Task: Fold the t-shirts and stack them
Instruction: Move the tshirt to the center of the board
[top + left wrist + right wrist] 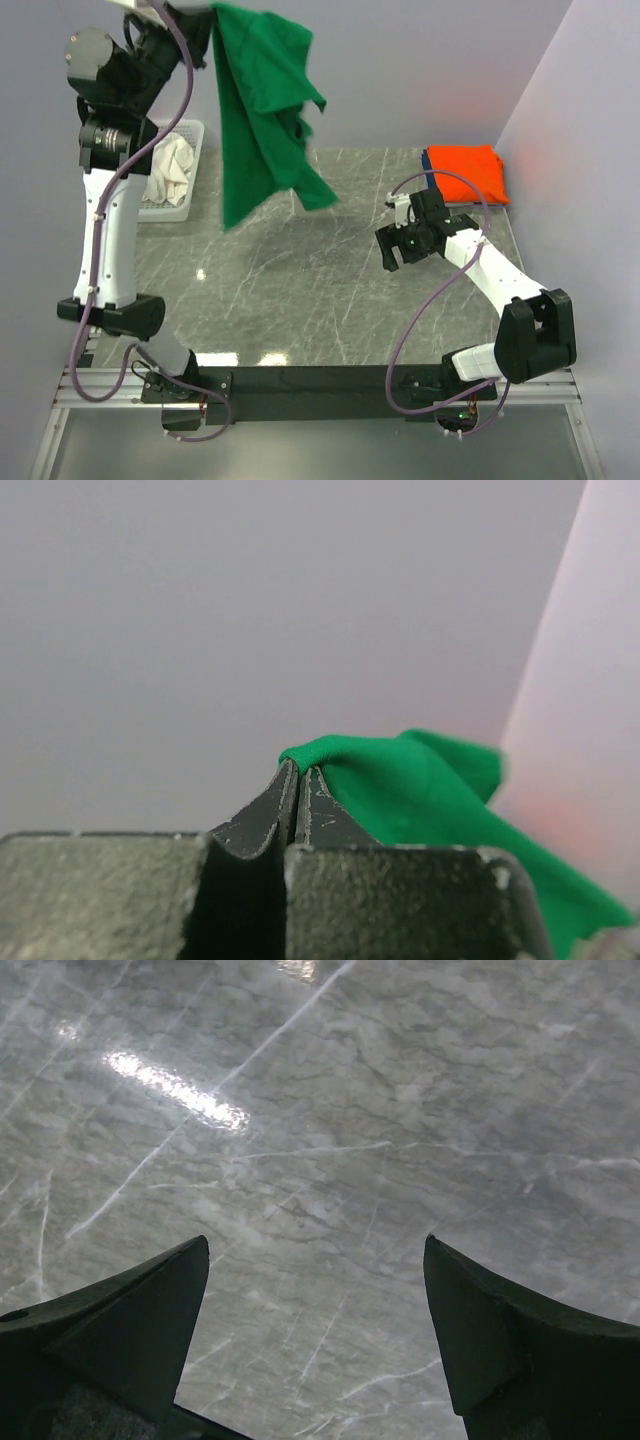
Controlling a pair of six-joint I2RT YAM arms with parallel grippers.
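My left gripper (205,10) is raised high at the top left and shut on the dark green t-shirt (262,110), which hangs down above the table. In the left wrist view the closed fingertips (298,780) pinch a fold of the green cloth (420,790). A folded bright orange t-shirt (465,172) lies at the back right, on a blue one whose edge (426,160) just shows. A cream-white t-shirt (170,170) lies crumpled in the basket. My right gripper (392,245) is open and empty over the marble (320,1250), left of the orange shirt.
A white plastic lattice basket (190,200) stands at the back left by the left arm. The grey marble table (300,290) is bounded by walls behind and to the right.
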